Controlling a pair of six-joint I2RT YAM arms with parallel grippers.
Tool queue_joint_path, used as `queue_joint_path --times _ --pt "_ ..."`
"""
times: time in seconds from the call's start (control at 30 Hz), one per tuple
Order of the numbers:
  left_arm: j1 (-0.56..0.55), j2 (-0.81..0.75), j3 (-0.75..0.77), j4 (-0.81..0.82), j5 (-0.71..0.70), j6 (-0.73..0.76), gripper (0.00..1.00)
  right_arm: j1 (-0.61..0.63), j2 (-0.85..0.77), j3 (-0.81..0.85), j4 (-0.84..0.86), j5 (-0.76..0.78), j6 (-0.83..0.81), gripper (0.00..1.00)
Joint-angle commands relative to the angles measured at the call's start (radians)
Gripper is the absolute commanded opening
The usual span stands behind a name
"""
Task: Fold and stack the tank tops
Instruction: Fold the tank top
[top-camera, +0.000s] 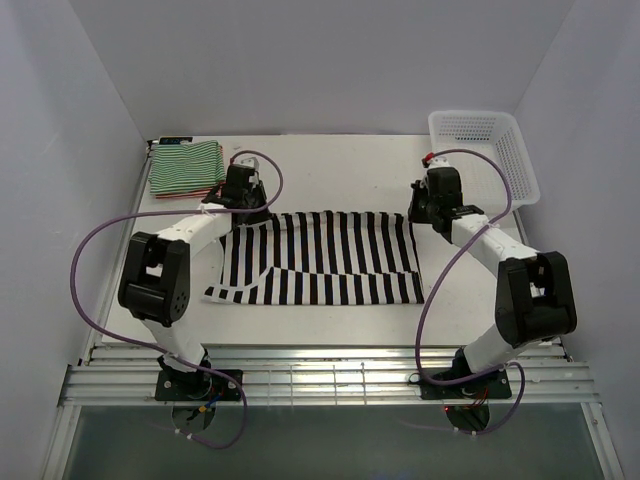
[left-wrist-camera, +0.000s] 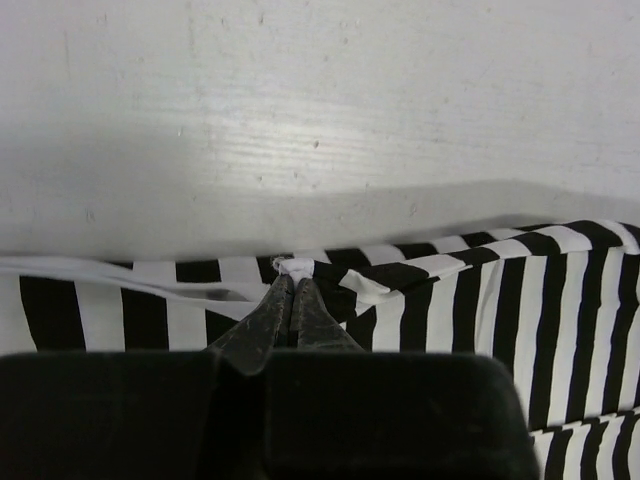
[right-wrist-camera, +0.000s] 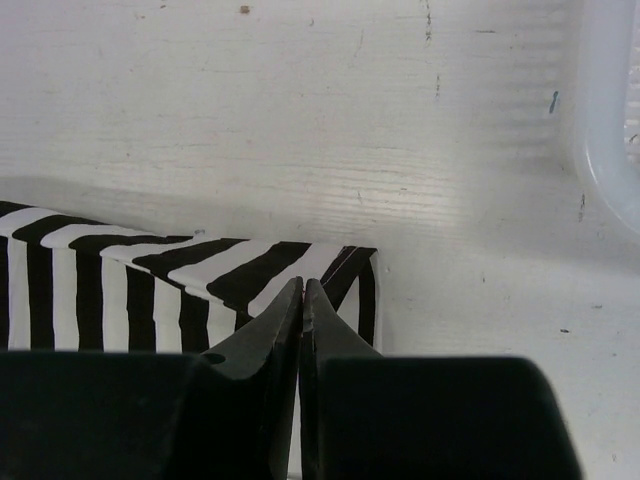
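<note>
Black-and-white wide-striped cloth tank top (top-camera: 320, 258) lies flat at desk (top-camera: 350, 170) centre, long axis L–R. L end effector (left-wrist-camera: 293, 272) and R end effector (right-wrist-camera: 302, 288), both pressed together, pinch its far corners. Fold prob. runs toward near edge.

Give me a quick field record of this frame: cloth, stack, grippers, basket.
main item: black-and-white tank top, partly folded mid-table
left gripper: shut, pinching the top's far-left edge
right gripper: shut, pinching the top's far-right corner
stack: green-and-white top folded, lying on the red-and-white top, far-left corner of the table
basket: white lattice, far right, apart from the cloth
task state: two tops folded and stacked, third partly folded
</note>
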Motion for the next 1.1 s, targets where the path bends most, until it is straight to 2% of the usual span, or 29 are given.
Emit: queue_joint_path --times 0.0,0.27,0.47,1.07 --pt "-0.01 -0.082 -0.062 0.019 -0.001 -0.002 0.0 0.003 -0.05 -0.039 0.032 -0.018 0.001 0.08" --pt "-0.019 -0.203 -0.22 0.073 0.0 -0.054 0.0 0.003 -0.133 -0.125 0.009 0.001 -0.004 0.08" --pt "-0.029 -0.232 -0.306 0.102 0.01 -0.066 0.0 0.003 -0.187 -0.195 -0.008 -0.024 0.013 0.08" --pt "-0.047 -0.321 -0.451 0.128 0.003 -0.108 0.0 0.003 -0.291 -0.3 -0.069 -0.059 0.028 0.08"
